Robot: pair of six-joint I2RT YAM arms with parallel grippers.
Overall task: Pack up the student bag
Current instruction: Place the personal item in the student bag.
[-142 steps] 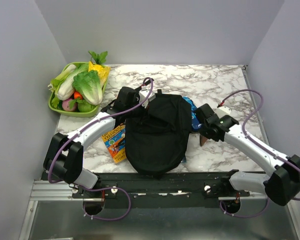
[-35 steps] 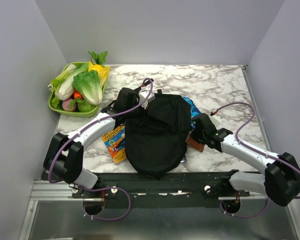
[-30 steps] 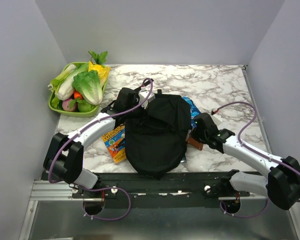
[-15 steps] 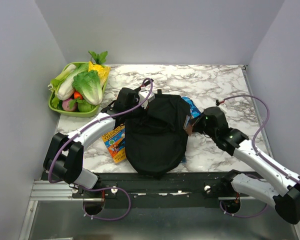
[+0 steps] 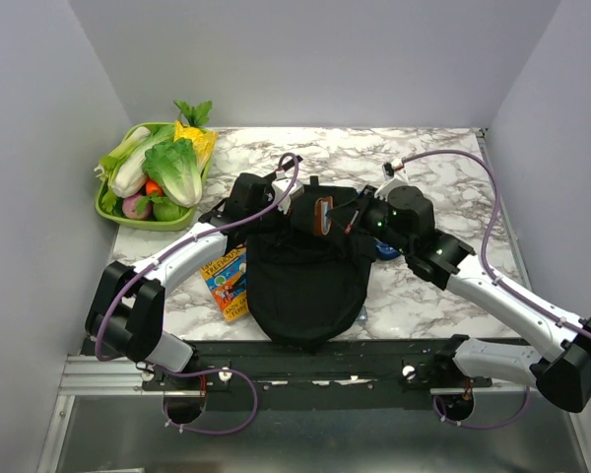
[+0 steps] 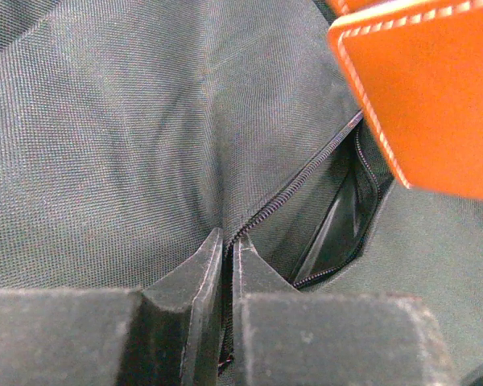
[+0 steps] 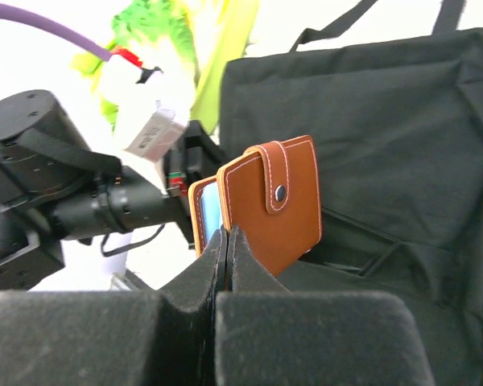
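Seen from overhead, the right gripper point(image 5: 347, 219) has swung in from the table on the right of the student bag point(image 5: 305, 276). It now hangs over the bag's far end, clenched on the brown wallet point(image 5: 323, 215) it carried across. By my reckoning the wallet is about ready to go in. The left gripper point(image 5: 276, 200) has not budged from the bag's far left corner. The bag lies black, flat and slack on the marble table point(image 5: 433, 168). A picture book point(image 5: 227, 279) peeks from under its left edge and a blue case point(image 5: 386, 246) from its right, with a green tray point(image 5: 113, 209) of vegetables well off to its far left.

The left wrist camera shows those fingers pinched tight on the bag's fabric right at the zip. The zip opening point(image 6: 338, 213) gapes dark, and the wallet's stitched corner hovers just above it.

From the right wrist, the fingers are shut on the wallet's lower edge. Its snap flap point(image 7: 280, 191) faces the camera, with the bag's coarse weave behind.
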